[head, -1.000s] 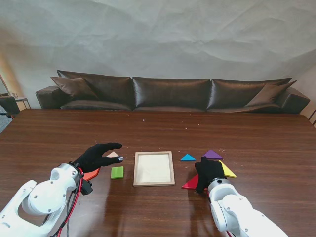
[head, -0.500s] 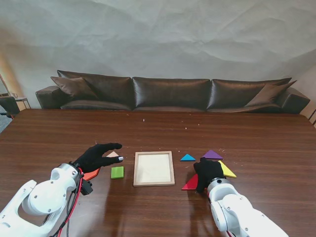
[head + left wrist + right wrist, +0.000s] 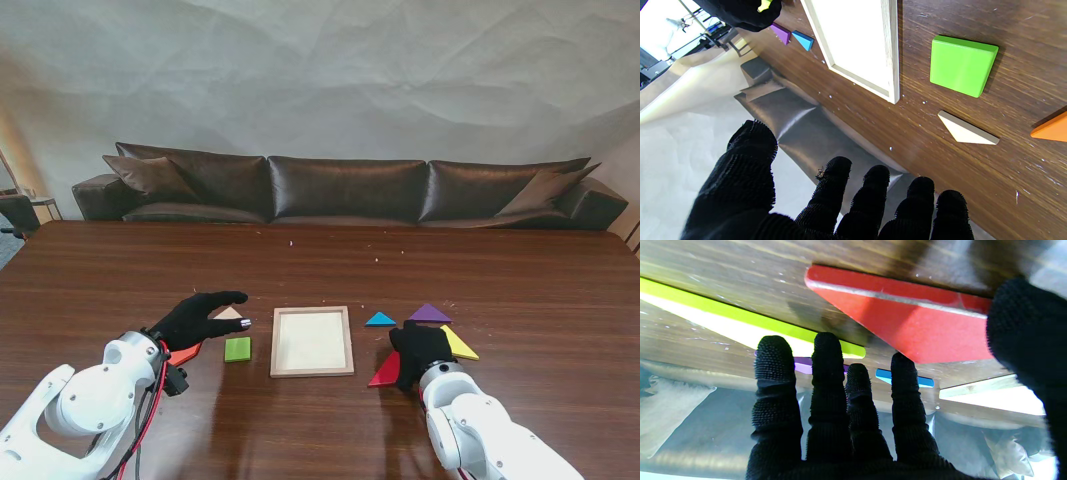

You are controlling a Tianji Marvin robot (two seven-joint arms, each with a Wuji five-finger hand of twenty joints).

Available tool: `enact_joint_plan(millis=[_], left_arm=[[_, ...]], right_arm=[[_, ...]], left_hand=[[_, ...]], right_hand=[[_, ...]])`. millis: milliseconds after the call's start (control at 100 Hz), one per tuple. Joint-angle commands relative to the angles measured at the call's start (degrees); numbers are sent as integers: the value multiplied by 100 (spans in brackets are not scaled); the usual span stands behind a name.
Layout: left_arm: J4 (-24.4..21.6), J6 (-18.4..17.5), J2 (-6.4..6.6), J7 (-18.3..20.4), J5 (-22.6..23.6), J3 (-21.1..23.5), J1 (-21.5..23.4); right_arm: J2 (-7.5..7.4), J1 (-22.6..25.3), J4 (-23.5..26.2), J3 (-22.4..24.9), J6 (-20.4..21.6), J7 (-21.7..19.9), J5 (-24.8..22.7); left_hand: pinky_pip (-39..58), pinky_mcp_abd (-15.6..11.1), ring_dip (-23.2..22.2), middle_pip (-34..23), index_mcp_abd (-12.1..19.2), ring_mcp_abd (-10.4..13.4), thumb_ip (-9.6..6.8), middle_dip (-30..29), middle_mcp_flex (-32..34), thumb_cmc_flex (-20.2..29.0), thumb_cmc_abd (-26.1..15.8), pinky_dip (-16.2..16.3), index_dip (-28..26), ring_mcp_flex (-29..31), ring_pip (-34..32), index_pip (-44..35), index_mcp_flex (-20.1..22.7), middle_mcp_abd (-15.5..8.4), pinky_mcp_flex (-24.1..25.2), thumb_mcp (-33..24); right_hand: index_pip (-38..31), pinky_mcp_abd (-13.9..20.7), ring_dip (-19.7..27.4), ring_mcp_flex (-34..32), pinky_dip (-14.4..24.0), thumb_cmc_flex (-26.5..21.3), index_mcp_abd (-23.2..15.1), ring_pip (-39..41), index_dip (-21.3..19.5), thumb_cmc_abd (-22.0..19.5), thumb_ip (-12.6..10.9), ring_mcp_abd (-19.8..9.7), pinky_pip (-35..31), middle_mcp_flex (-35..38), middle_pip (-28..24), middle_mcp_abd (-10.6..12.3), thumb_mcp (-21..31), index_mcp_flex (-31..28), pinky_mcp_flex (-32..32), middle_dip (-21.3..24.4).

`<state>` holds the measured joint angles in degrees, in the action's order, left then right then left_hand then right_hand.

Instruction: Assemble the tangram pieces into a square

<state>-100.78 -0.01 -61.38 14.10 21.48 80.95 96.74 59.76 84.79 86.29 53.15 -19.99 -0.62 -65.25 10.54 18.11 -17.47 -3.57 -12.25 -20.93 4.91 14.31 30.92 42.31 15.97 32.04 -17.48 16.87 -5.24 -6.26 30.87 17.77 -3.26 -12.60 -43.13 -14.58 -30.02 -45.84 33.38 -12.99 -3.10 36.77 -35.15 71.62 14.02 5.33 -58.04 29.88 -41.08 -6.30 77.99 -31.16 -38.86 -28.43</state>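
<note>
Right hand [image 3: 421, 350] rests fingers-spread over the red triangle [image 3: 386, 372], grip unconfirmed, at 3 o'clock of the empty wooden frame [image 3: 311, 371]; left hand [image 3: 197, 316] hovers open, so no piece appears placed.

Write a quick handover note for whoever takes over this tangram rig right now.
Left robot hand: open, hovering over the table beside the white triangle, holding nothing.
Right robot hand: fingers spread over the red triangle; a grip cannot be confirmed.
Wooden frame: nothing in it.
To its left: green square, white triangle, orange piece.
To its right: red, blue triangle, purple triangle, yellow triangle.
Done: nothing placed. Left: fit all seven into the frame.
</note>
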Motion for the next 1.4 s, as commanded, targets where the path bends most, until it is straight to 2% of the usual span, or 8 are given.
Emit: enact_joint_plan(millis=[0, 190, 400, 560, 890, 1140, 1390], left_arm=[[-3, 19, 1, 128, -25, -5, 1], [1, 32, 5, 152, -31, -13, -8], [8, 44, 10, 182, -48, -26, -21], [22, 43, 12, 197, -66, -39, -34], [40, 52, 13, 207, -87, -65, -52], [47, 64, 14, 222, -99, -77, -59], [45, 72, 11, 213, -116, -76, -55]], right_arm=[[25, 89, -60, -32, 41, -79, -8], [32, 88, -79, -23, 81, -32, 37], [37, 82, -108, -15, 185, -8, 132], [45, 77, -132, -21, 220, 20, 205], [52, 68, -163, -35, 252, 49, 268], [54, 56, -180, -46, 279, 47, 315], [61, 37, -213, -61, 320, 69, 385]], left_hand=[[-98, -184, 27, 13, 2, 62, -242, 44, 82, 130, -229, 60, 36, -63, 55, 42, -9, 7, 138, 184], [-98, -190, 28, 14, 1, 74, -244, 44, 80, 132, -235, 62, 35, -73, 59, 38, -2, -1, 139, 204], [-98, -192, 28, 14, 11, 75, -246, 44, 76, 126, -250, 64, 36, -80, 62, 40, -6, 0, 142, 228], [-98, -203, 28, 13, 12, 77, -247, 44, 78, 125, -264, 66, 36, -82, 63, 41, -8, -14, 146, 249], [-98, -207, 28, 17, 6, 77, -255, 41, 68, 141, -300, 71, 37, -89, 67, 41, -6, 7, 156, 289], [-99, -201, 28, 16, 2, 73, -260, 41, 71, 159, -320, 75, 39, -89, 68, 44, -11, 16, 164, 320], [-100, -202, 28, 19, 4, 77, -264, 40, 65, 165, -348, 80, 40, -93, 72, 43, -6, 18, 173, 359]], right_hand=[[116, -44, -6, -212, -75, 94, 35, -7, 158, 218, 89, 68, -252, 147, -17, 123, -15, 248, 1474, 64], [250, -44, -14, -340, -75, 116, 118, -36, 334, 216, 87, 39, -270, 203, 6, 231, -16, 420, 1399, 87], [104, -60, -43, -593, -70, 80, -338, -39, 401, 269, 91, -17, -295, 527, 51, 324, -18, 67, 1287, 135], [-164, -65, -92, -806, -50, 39, -517, -29, 305, 353, 98, -55, -339, 867, 103, 343, 22, -364, 1185, 146], [-764, -23, -167, -1033, -36, -14, -533, -4, -136, 490, 109, -176, -392, 1137, 160, 332, 99, -655, 1083, 118], [-1241, 40, -185, -1021, -35, -96, -661, -2, -646, 646, 117, -242, -432, 1108, 175, 300, 190, -715, 1044, 108], [-1695, 124, -227, -1338, -65, -292, -722, 112, -1216, 848, 110, -338, -548, 1642, 605, 235, 286, -724, 783, 557]])
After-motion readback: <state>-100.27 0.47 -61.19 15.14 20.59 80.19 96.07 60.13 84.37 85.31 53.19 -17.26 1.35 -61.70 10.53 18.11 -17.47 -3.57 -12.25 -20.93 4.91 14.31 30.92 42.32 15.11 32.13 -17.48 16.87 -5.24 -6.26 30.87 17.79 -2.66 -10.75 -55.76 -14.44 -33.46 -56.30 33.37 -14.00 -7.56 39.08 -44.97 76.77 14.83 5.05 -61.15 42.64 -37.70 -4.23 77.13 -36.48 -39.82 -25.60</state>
